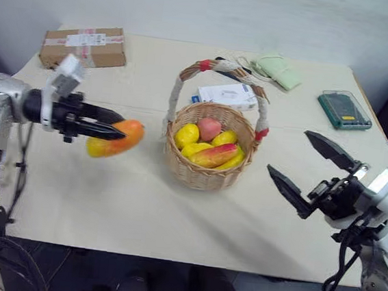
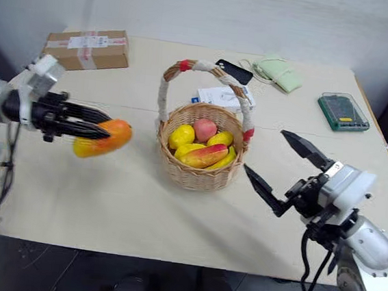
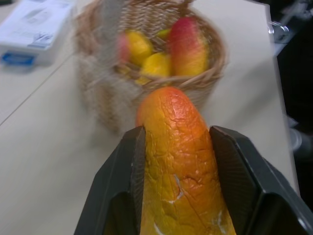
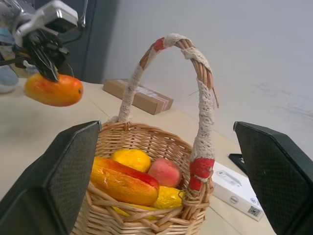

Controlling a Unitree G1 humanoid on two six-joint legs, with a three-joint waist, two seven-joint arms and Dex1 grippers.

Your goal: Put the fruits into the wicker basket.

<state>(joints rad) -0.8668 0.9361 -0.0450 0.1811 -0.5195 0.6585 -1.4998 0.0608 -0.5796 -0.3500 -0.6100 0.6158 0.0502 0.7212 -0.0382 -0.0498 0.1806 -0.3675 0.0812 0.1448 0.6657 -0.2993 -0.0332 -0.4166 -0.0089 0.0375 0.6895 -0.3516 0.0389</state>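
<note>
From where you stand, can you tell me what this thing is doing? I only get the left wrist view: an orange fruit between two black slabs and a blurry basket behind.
Observer: The left gripper holds that mango-like fruit in the air, beside the wicker basket, not over it.
Operator: Is there another arm?
Observer: Yes, the right gripper hangs on the basket's other side, fingers wide apart, holding nothing.
Operator: Anything else on the table?
Observer: A cardboard box at the far left corner and a green case at the far right.
</note>
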